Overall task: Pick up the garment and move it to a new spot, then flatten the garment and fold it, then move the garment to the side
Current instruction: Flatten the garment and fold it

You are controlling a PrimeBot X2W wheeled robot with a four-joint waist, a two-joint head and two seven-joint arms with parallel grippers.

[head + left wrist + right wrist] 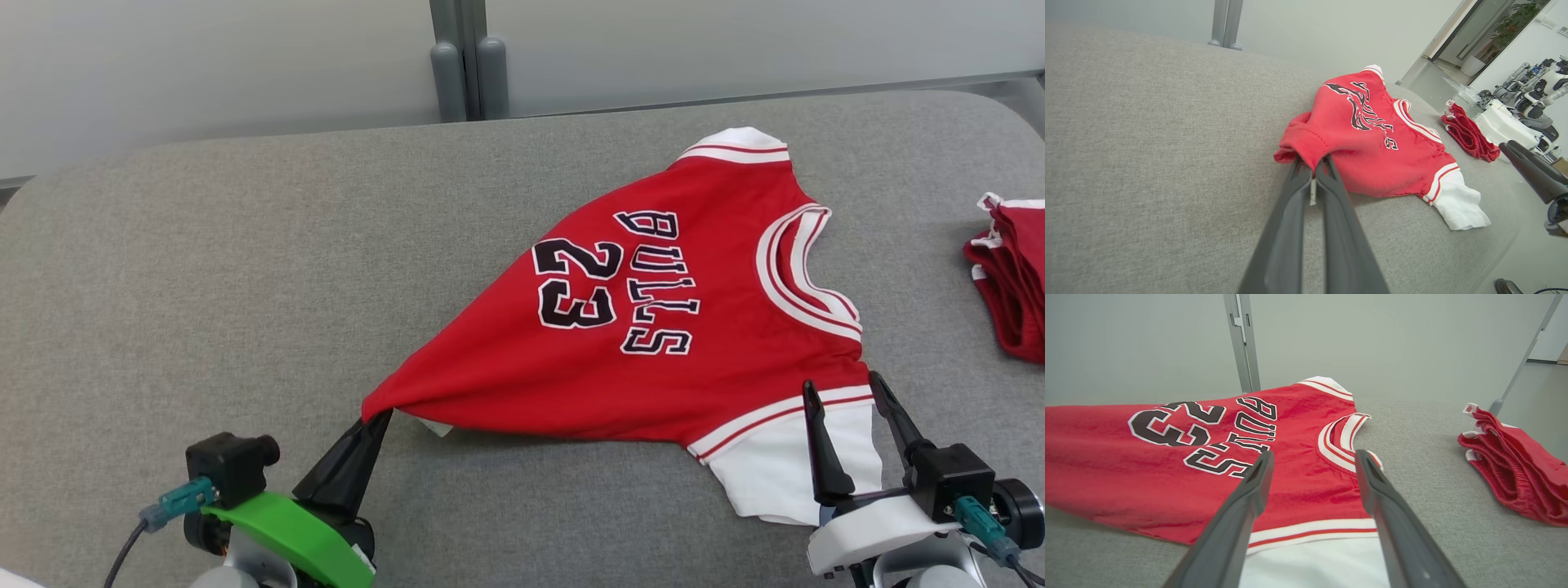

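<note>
Left claw [1313,161] clamped on bunched hem corner of jersey [653,367]; right claw [841,381] spread wide above white sleeve [784,482], gripping nothing; jersey lies centre-right on surface [245,286]; looks light, limp, slick; I'd pinch sleeve trim next.

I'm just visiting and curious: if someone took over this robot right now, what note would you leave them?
Left gripper: jaws shut on the bunched hem of the red Bulls jersey.
Right gripper: jaws open above its white sleeve, holding nothing.
Jersey lies print-up on the grey padded table; a folded red garment sits apart at the right.
Done: hem gripped. To do: flatten, fold, move aside.
</note>
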